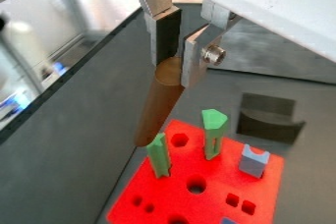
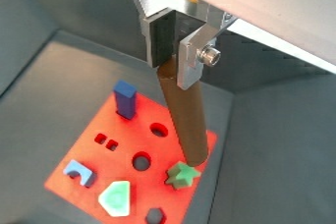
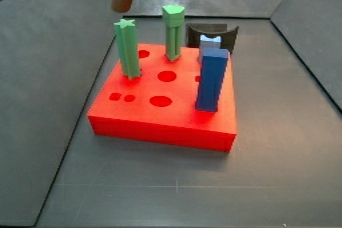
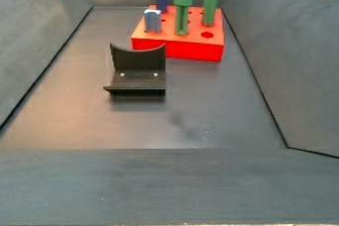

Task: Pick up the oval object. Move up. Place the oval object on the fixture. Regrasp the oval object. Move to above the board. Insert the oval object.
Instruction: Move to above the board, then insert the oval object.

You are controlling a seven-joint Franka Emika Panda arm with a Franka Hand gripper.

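The end effector point(image 1: 180, 46) is seen in both wrist views point(image 2: 180, 43), held high and pointed downward. Its flat silver fingers point(image 1: 197, 56) are closed onto the top end of the oval object point(image 2: 187, 115), which is gripped between the dark pads and hangs tilted below them. In the side views the end effector itself is not seen.

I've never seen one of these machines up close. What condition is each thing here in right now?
Gripper: shut on the oval object, raised above the board.
Oval object: held at its upper end, hanging tilted in the air, not inserted.
Board: flat on the floor, several holes unfilled.
Green pegs: two, standing upright in the board.
Blue peg: upright in the board.
Fixture: on the floor, nothing on it.
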